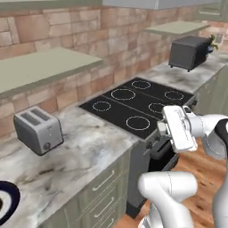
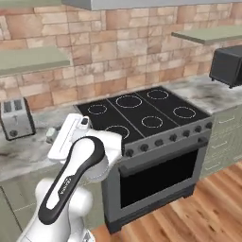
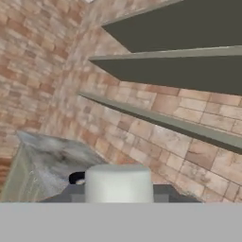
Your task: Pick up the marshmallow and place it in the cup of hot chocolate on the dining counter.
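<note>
The cup of hot chocolate and the dining counter are both out of view. My gripper hangs at the front edge of the long worktop, just left of the stove, and points towards the brick wall. From the right base camera the gripper is a small grey nub at the end of the white hand, too small to tell how its jaws stand. The marshmallow is seen held in it from the hand camera.
A silver toaster stands on the marble worktop, and a dark-blue-rimmed plate sits at its near left end. A black toaster oven stands beyond the stove. Sage shelves hang on the wall. Wooden floor lies right.
</note>
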Robot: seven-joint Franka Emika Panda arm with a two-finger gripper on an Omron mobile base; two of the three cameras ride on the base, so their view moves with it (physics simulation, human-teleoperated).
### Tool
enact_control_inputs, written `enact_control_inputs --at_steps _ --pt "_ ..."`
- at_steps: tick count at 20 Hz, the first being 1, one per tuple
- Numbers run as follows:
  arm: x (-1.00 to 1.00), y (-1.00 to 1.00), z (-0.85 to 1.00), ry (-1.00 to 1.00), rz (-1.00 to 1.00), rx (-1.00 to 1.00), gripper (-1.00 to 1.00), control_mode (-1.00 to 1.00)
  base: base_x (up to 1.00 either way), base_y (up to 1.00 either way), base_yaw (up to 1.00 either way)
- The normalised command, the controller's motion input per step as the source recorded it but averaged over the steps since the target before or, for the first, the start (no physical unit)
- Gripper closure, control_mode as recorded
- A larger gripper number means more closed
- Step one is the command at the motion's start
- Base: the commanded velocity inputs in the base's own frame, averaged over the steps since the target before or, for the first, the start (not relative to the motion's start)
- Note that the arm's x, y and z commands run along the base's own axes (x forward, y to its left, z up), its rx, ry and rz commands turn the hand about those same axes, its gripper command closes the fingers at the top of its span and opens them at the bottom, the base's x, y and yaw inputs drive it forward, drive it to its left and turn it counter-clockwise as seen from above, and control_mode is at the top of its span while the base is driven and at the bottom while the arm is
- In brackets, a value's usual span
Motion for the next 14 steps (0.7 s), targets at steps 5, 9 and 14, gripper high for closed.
enact_control_inputs --at_steps 5,9,14 --pt "0.0 0.0 0.0 0.0 0.0 0.0 1.0 1.0 0.0 -0.43 -0.9" --pt "0.0 0.0 0.0 0.0 0.0 0.0 1.0 1.0 0.0 -0.41 -0.87" --pt "0.0 0.0 0.0 0.0 0.0 0.0 1.0 1.0 0.0 -0.38 -0.85"
